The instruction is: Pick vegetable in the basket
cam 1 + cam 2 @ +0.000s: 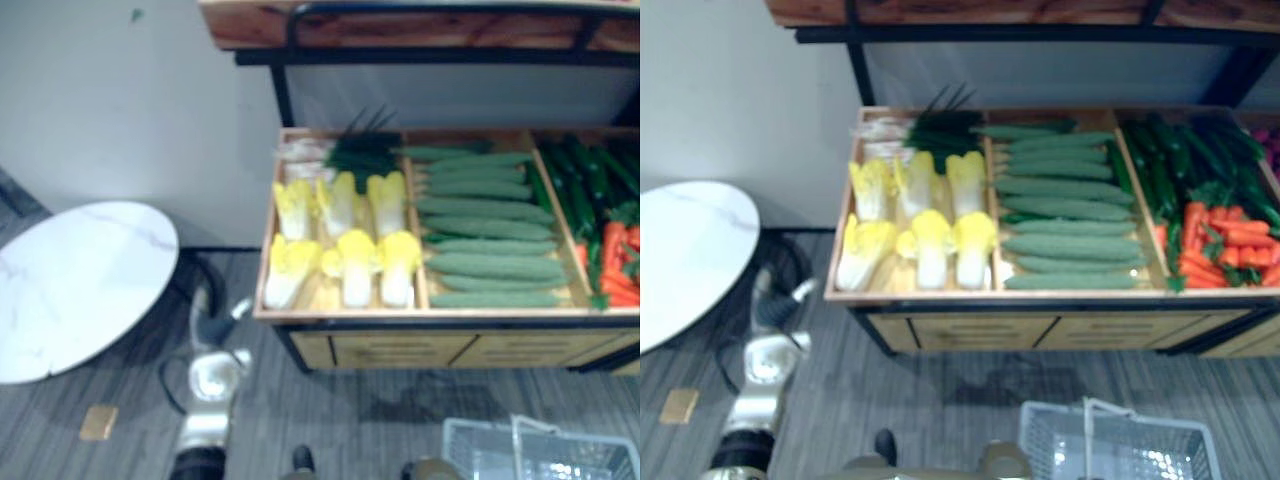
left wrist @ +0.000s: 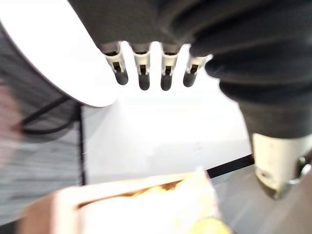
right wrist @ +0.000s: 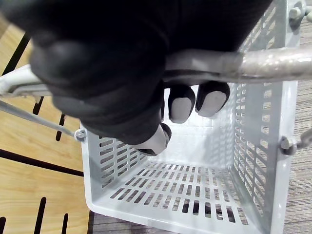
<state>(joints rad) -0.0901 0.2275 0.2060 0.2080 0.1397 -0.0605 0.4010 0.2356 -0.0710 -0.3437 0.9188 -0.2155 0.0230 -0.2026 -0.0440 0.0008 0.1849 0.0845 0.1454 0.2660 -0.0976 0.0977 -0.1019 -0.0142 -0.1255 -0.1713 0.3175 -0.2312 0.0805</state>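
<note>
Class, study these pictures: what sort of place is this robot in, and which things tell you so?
Probably a grocery shop's produce section: a wooden stand holds sorted cabbages, cucumbers and carrots, and the right robot hand grips a shopping basket by its handle.

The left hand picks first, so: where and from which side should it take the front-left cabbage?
Likely best: grip the cabbage at its white stem end, nearest the crate front. Come from above with the open left hand spanning its width, since the crate wall and a neighbouring cabbage flank it closely.
</note>
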